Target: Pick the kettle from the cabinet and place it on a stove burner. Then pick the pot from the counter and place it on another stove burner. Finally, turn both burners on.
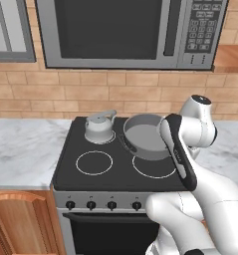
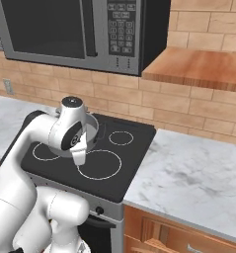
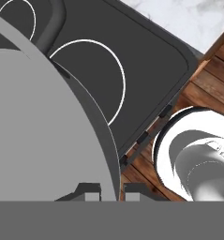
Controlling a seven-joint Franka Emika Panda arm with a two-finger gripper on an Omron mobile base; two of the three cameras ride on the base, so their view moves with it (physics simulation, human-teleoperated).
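The silver kettle (image 1: 99,128) stands on the back left burner of the black stove (image 1: 90,174). The wide grey pot (image 1: 144,135) is over the back right part of the cooktop; I cannot tell whether it rests on the glass. In the hand view my gripper (image 3: 112,190) is shut on the pot's (image 3: 38,117) rim, one fingertip inside the wall and one outside. My forearm covers the pot's right side in the left base view. The wooden cabinet (image 2: 198,69) shelf sits up on the right.
Two white burner rings (image 1: 94,162) lie bare at the front of the cooktop. Several knobs (image 1: 91,204) line the stove front. A microwave (image 1: 130,30) hangs above. The marble counter (image 2: 198,173) flanks the stove on both sides.
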